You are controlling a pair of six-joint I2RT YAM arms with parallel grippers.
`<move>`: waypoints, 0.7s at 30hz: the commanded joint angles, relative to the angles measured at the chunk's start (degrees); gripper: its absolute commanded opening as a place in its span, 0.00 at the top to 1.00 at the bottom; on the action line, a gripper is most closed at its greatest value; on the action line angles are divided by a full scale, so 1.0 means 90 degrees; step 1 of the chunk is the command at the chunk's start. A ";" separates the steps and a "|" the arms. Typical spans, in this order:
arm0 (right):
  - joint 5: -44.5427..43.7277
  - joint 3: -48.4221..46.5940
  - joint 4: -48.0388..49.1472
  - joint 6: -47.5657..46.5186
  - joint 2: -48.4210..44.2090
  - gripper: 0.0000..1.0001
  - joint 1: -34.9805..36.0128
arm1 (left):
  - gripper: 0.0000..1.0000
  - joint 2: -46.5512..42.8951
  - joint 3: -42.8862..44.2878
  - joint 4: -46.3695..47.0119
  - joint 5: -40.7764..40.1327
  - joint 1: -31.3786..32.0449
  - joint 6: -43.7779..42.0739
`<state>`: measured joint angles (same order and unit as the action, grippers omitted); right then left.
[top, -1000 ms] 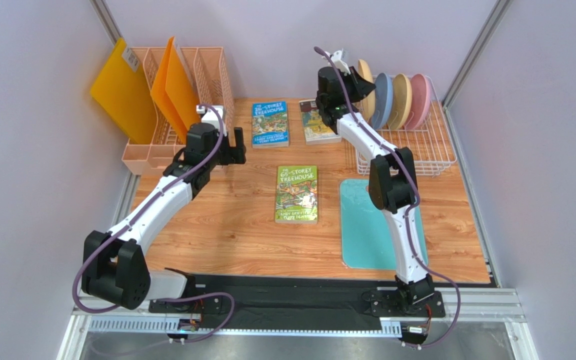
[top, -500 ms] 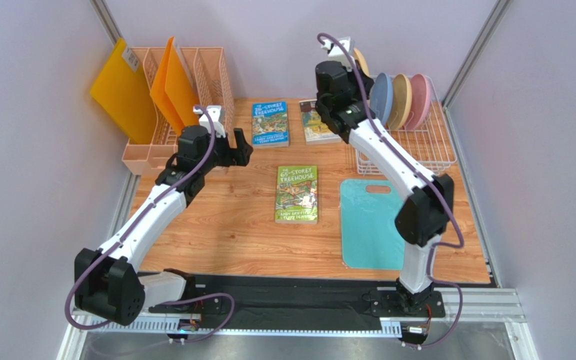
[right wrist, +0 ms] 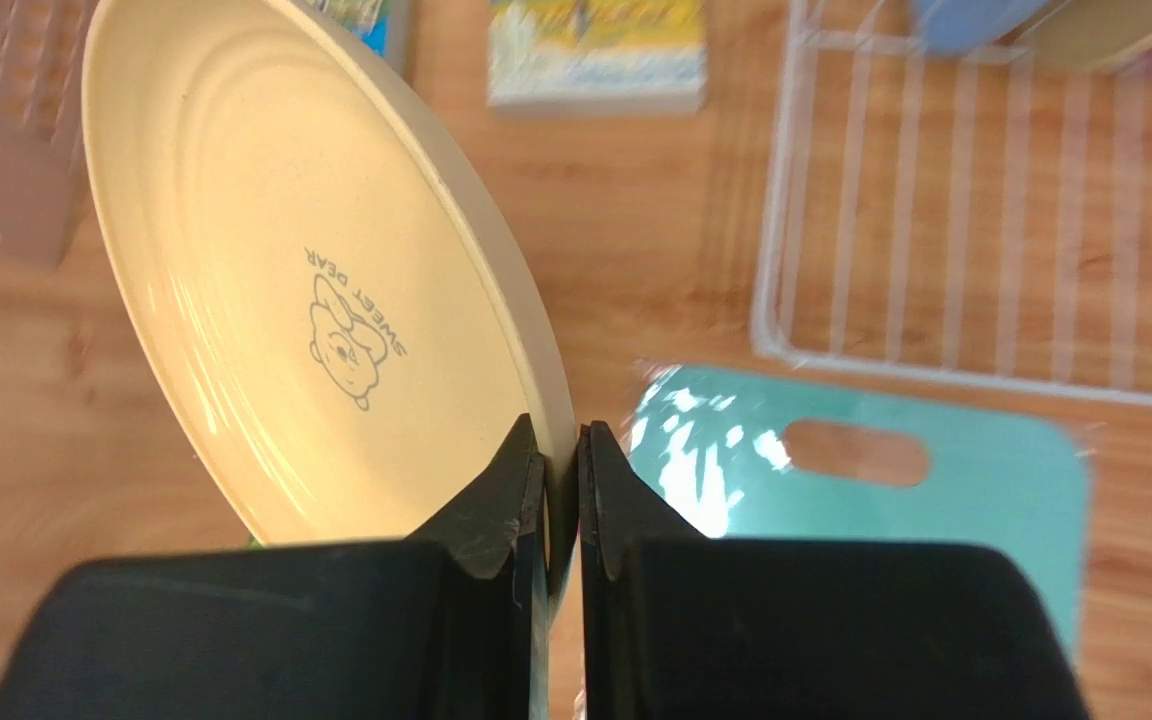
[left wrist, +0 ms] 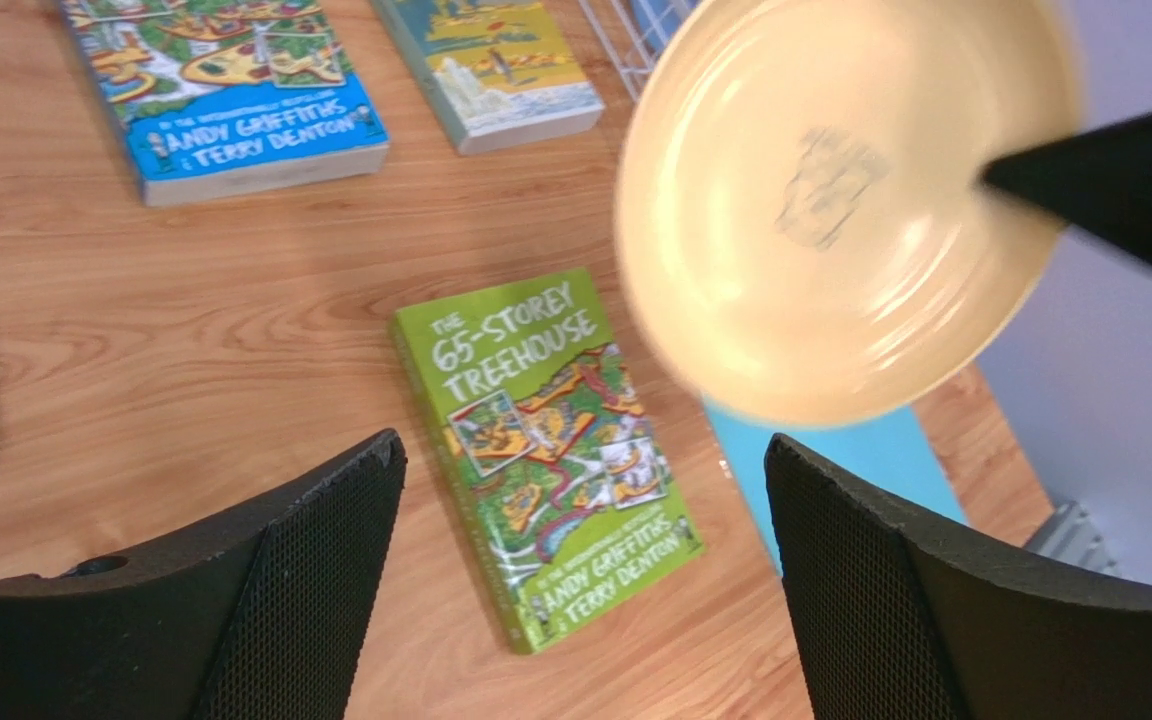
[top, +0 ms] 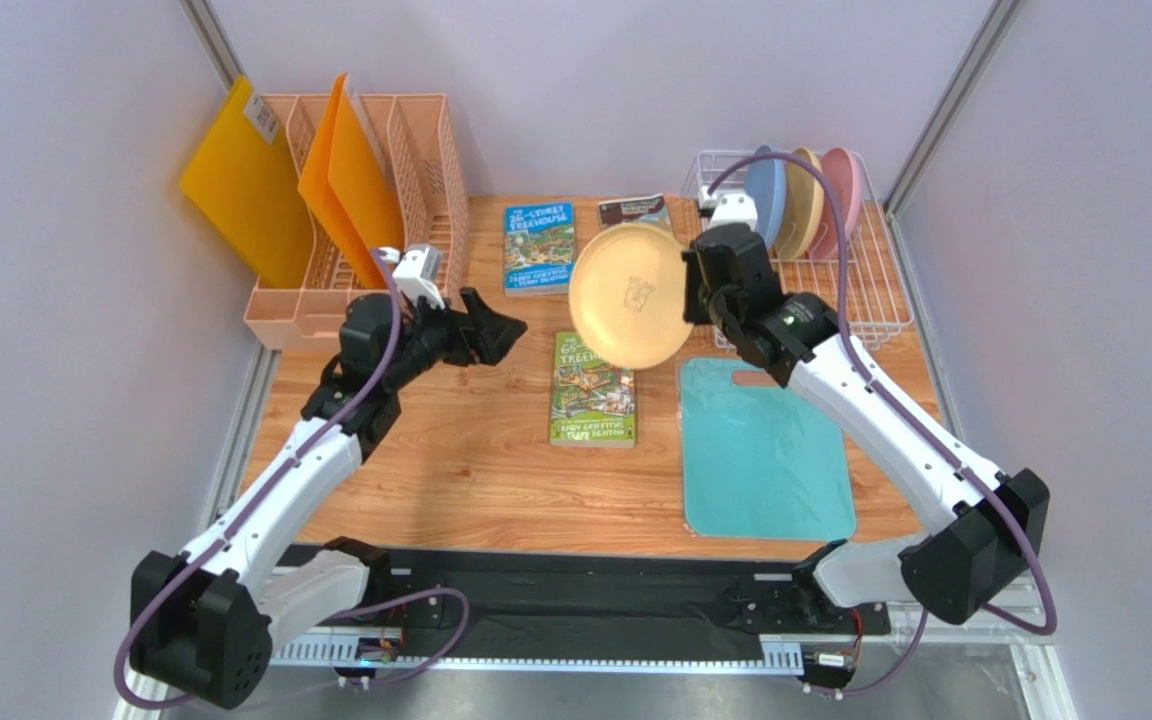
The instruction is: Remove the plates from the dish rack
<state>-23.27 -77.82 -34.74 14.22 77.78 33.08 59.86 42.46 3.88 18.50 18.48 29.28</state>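
Observation:
My right gripper point(top: 696, 294) point(right wrist: 552, 437) is shut on the rim of the pale yellow plate point(top: 627, 296), holding it on edge in the air over the table's middle. The plate's face with its small centre mark shows in the right wrist view point(right wrist: 297, 285) and the left wrist view point(left wrist: 838, 195). The blue plate point(top: 763, 192), tan plate point(top: 800, 195) and pink plate point(top: 841, 183) stand upright in the white wire dish rack point(top: 868, 285) point(right wrist: 988, 225) at the back right. My left gripper point(top: 504, 323) point(left wrist: 582, 446) is open and empty, left of the held plate.
A teal cutting board point(top: 763, 450) point(right wrist: 898, 450) lies in front of the rack. A green book point(top: 594, 387) point(left wrist: 545, 435) lies mid-table; a blue book point(top: 539, 245) and another book point(top: 630, 213) lie behind. A peach organizer point(top: 387, 225) with orange folders point(top: 342, 165) stands back left.
My right gripper has lifted the pale yellow plate out of the rack and carried it left and nearer, over the table. My left gripper has moved right toward it.

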 commanded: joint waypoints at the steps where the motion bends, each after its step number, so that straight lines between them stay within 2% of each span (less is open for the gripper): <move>1: 0.2134 0.0852 0.1093 0.1221 -0.0438 0.98 0.0055 | 0.07 -0.0498 -0.0420 0.0672 0.0327 0.0124 0.0721; 5: 0.2857 0.1361 0.1574 0.1506 -0.0604 0.97 0.0181 | 0.09 -0.0713 -0.0791 0.0751 0.0210 0.0212 0.0907; 11: 0.3414 0.1752 0.1965 0.1867 -0.0673 0.97 0.0240 | 0.12 -0.0928 -0.1260 0.0751 -0.0161 0.0417 0.0975; 14: 0.3581 0.1927 0.2161 0.2033 -0.0732 0.97 0.0250 | 0.18 -0.0996 -0.1387 0.0721 -0.0366 0.0486 0.0966; 17: 0.3650 0.1996 0.2268 0.2102 -0.0761 0.97 0.0260 | 0.29 -0.1084 -0.1426 0.0595 -0.0532 0.0573 0.0927; 18: 0.3630 0.1996 0.2259 0.2112 -0.0771 0.97 0.0260 | 0.39 -0.1104 -0.1426 0.0546 -0.0658 0.0593 0.0917; 20: 0.3572 0.2026 0.2249 0.2112 -0.0781 0.97 0.0270 | 0.50 -0.1210 -0.1417 0.0361 -0.0776 0.0632 0.0868; 21: 0.3543 0.2035 0.2220 0.2112 -0.0781 0.97 0.0270 | 0.65 -0.1250 -0.1397 0.0283 -0.0892 0.0642 0.0839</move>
<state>7.38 -59.68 -19.29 30.96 72.86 35.20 50.89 29.39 7.62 14.13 23.59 37.43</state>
